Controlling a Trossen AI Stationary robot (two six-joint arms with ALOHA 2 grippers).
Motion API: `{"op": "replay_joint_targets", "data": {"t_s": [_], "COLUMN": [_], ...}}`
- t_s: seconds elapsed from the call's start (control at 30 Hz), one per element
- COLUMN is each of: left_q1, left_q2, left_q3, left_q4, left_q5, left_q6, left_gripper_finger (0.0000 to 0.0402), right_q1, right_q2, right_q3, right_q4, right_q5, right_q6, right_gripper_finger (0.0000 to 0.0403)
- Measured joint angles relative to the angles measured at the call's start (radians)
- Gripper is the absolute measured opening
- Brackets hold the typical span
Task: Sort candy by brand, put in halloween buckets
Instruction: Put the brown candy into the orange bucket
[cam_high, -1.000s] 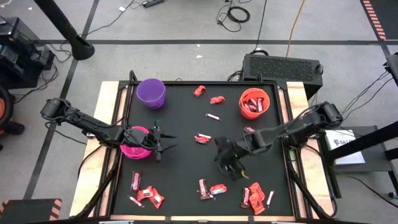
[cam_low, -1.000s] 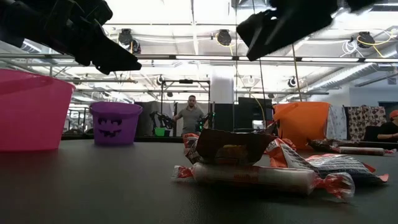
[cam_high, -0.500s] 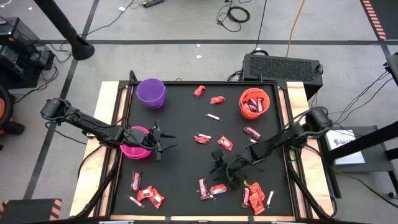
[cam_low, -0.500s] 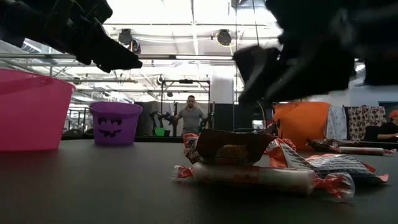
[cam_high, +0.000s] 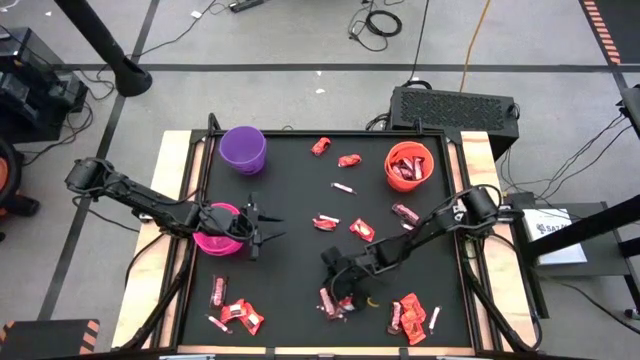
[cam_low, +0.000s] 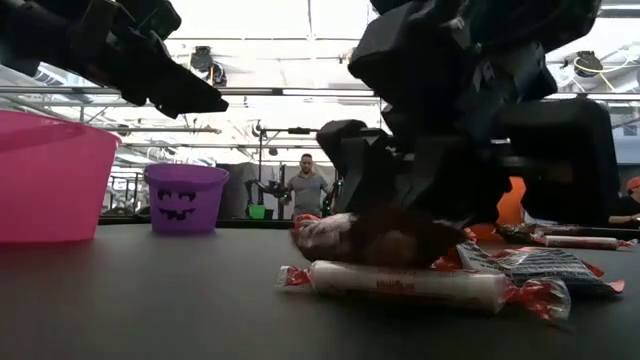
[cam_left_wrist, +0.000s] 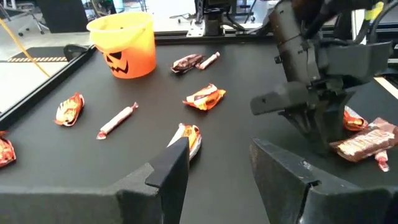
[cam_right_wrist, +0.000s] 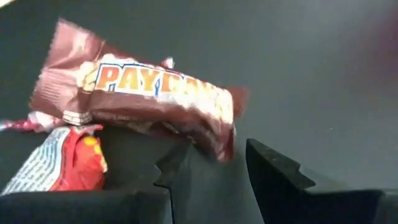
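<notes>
My right gripper (cam_high: 336, 282) (cam_right_wrist: 211, 165) is open and low over a small candy pile near the table's front middle. Its fingers stand on either side of one end of a brown-red bar (cam_right_wrist: 143, 93), which lies on a white stick, beside a red packet (cam_right_wrist: 68, 162). I cannot tell whether they touch the bar. My left gripper (cam_high: 262, 232) (cam_left_wrist: 217, 162) hangs open and empty over the magenta bucket's (cam_high: 214, 240) rim. The purple bucket (cam_high: 243, 148) stands at the far left. The orange bucket (cam_high: 408, 165), at the far right, holds dark red bars.
Loose candy lies across the black mat: two pieces at the far middle (cam_high: 320, 146), a thin stick (cam_high: 343, 187), pieces at mid-table (cam_high: 362, 229), and heaps at the front left (cam_high: 238, 315) and front right (cam_high: 410, 315). A person stands in the room beyond the table (cam_low: 306, 188).
My right gripper has come down and gone toward the table's near left, from above mid-table to the candy pile at the front middle, rolling a little. Its fingers keep the same gap. The brown-red bar in the pile has shifted.
</notes>
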Motion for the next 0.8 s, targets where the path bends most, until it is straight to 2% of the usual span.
{"op": "replay_joint_targets", "data": {"t_s": [0.2, 0.33, 0.5, 0.6, 0.7, 0.8], "left_q1": [0.0, 0.0, 0.0, 0.0, 0.0, 0.0], "left_q2": [0.0, 0.0, 0.0, 0.0, 0.0, 0.0], "left_q3": [0.0, 0.0, 0.0, 0.0, 0.0, 0.0], "left_q4": [-0.001, -0.002, -0.002, -0.003, -0.003, -0.003], "left_q5": [0.001, 0.001, 0.001, 0.001, 0.001, 0.001], "left_q6": [-0.017, -0.017, -0.017, -0.017, -0.017, -0.017], "left_gripper_finger": [0.0176, 0.0176, 0.0176, 0.0176, 0.0176, 0.0176], "right_q1": [-0.006, -0.006, -0.006, -0.006, -0.008, -0.016], "right_q2": [0.0, 0.001, 0.001, 0.001, -0.011, -0.044], "right_q3": [0.025, 0.041, 0.076, 0.111, 0.158, 0.221], "right_q4": [-0.058, -0.08, -0.089, -0.092, -0.189, -0.372], "right_q5": [-0.002, 0.001, 0.001, 0.001, 0.002, 0.01], "right_q6": [0.004, -0.023, -0.059, -0.054, -0.055, -0.05], "right_gripper_finger": [0.0126, 0.0084, 0.0012, 0.0009, 0.0008, 0.0002]}}
